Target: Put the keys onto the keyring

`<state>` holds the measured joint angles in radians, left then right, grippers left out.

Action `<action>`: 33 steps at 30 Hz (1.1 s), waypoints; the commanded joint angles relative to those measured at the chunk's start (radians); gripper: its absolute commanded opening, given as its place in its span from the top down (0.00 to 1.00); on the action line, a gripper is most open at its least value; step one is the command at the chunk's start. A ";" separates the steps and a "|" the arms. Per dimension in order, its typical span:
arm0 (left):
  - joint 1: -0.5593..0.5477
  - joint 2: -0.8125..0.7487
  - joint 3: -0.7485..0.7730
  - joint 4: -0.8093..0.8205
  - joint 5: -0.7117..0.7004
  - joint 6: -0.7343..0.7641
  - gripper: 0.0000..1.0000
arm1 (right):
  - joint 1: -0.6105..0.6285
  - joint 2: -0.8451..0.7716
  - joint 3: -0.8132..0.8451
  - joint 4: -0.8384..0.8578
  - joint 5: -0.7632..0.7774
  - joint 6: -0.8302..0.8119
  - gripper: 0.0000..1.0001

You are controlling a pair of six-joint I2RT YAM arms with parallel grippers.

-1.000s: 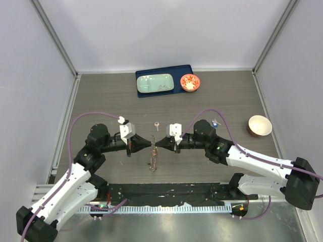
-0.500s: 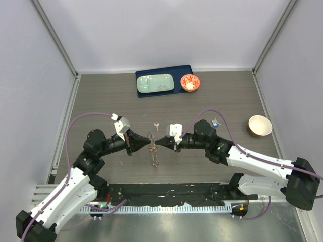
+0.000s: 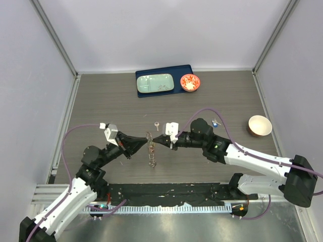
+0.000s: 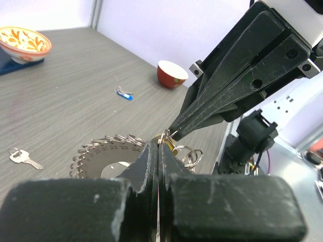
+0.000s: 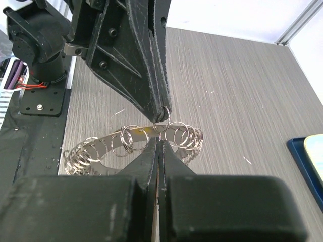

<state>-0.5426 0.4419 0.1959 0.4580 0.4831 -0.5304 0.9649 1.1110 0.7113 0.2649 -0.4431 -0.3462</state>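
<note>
The keyring (image 3: 151,153), a flat numbered metal disc fringed with small silver rings, hangs between both grippers above the table. It shows in the left wrist view (image 4: 103,157) and the right wrist view (image 5: 113,146). My left gripper (image 3: 149,143) is shut on one small ring at the disc's edge (image 4: 160,143). My right gripper (image 3: 156,141) is shut on the disc's rim from the other side (image 5: 160,139). A yellow bit (image 4: 173,146) shows at the tips. A plain silver key (image 3: 157,124) lies on the table behind them. A blue-headed key (image 3: 215,122) lies to the right.
A blue tray (image 3: 185,70) at the back holds a green plate (image 3: 155,83) and an orange patterned bowl (image 3: 190,82). A tan bowl (image 3: 259,125) stands at the right. Walls close the table on three sides.
The left arm has drawn back and rolled its wrist, with its fingertips kept at the keyring. The right gripper shifted slightly left and back. The keyring hangs higher and shorter between the tips.
</note>
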 commanded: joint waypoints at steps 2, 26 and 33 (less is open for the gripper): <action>0.013 -0.113 -0.024 0.107 -0.187 -0.043 0.90 | 0.006 0.039 0.091 -0.049 -0.008 -0.040 0.99; 0.016 0.047 0.404 -0.757 -0.002 0.590 0.60 | 0.024 0.151 0.301 -0.286 -0.077 -0.231 0.99; 0.018 0.175 0.513 -0.935 0.204 0.845 0.59 | 0.024 0.130 0.290 -0.306 -0.109 -0.252 0.99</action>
<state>-0.5293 0.5655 0.6334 -0.3370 0.5152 0.0998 0.9855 1.2873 0.9623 -0.0788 -0.5060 -0.5720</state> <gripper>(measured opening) 0.412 0.030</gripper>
